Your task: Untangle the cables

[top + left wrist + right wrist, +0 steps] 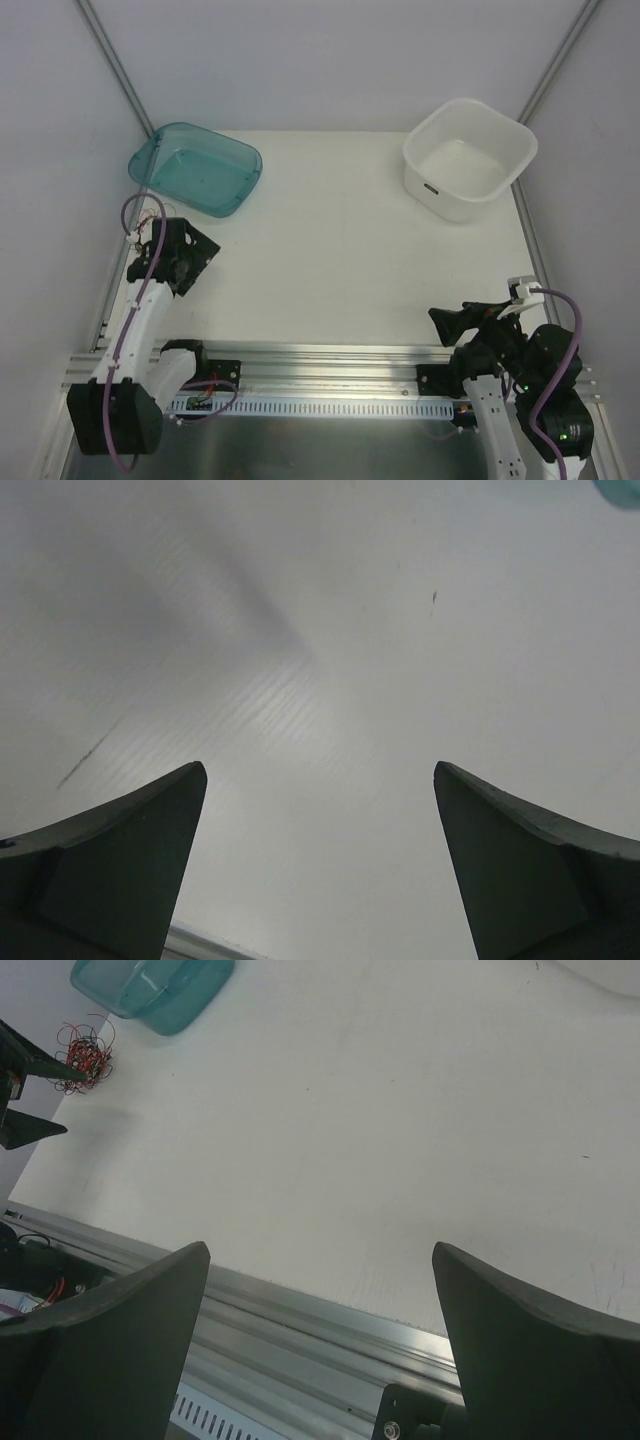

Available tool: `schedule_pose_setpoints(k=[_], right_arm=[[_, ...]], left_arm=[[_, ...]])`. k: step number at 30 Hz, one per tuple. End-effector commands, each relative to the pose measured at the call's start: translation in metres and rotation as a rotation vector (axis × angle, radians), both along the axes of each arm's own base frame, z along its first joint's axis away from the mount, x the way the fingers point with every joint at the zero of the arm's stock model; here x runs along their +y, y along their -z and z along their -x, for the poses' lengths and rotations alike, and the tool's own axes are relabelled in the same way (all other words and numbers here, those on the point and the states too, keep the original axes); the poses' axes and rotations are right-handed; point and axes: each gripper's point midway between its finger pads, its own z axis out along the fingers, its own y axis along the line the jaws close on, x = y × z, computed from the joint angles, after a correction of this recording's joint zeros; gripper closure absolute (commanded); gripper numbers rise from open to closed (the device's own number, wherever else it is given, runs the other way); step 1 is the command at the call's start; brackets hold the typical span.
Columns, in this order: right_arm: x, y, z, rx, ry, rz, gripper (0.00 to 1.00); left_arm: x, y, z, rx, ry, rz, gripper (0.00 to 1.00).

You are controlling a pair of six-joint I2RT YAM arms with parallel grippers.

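The cables [82,1058] are a small wiry ball of red and black strands on the white table at the far left, just in front of the teal bin. In the top view only a few red strands [149,213] show beside the left arm. My left gripper [198,265] is open and empty, and the left wrist view [320,772] shows only bare table between its fingers. In the right wrist view its upper fingertip [60,1066] is at the ball's edge. My right gripper [440,324] is open and empty over the near rail, far from the ball; it also shows in the right wrist view [320,1252].
A teal bin [245,160] stands at the back left, also seen in the right wrist view [150,1000]. A white tub [520,150] stands at the back right. A metal rail [330,355] runs along the table's near edge. Grey walls close in both sides.
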Motion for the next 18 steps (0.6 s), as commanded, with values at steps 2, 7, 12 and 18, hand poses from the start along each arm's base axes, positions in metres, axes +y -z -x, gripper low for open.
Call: schedule_pose_setpoints(k=[2, 7, 12, 18], right_arm=[[0.002, -0.002, 0.0, -0.018, -0.029, 0.014, 0.0], [-0.001, -0.001, 0.004, -0.033, -0.028, 0.032, 0.0], [-0.002, 0.0, 0.008, -0.058, -0.052, 0.074, 0.0], [0.002, 0.004, 0.008, -0.057, -0.084, 0.079, 0.0]], left_arm=[[0.048, -0.047, -0.058, -0.126, -0.179, -0.113, 0.01], [0.099, -0.044, -0.082, -0.067, -0.329, -0.162, 0.01], [0.138, -0.027, -0.098, 0.004, -0.446, -0.179, 0.01], [0.169, 0.004, -0.122, 0.106, -0.464, -0.174, 0.01]])
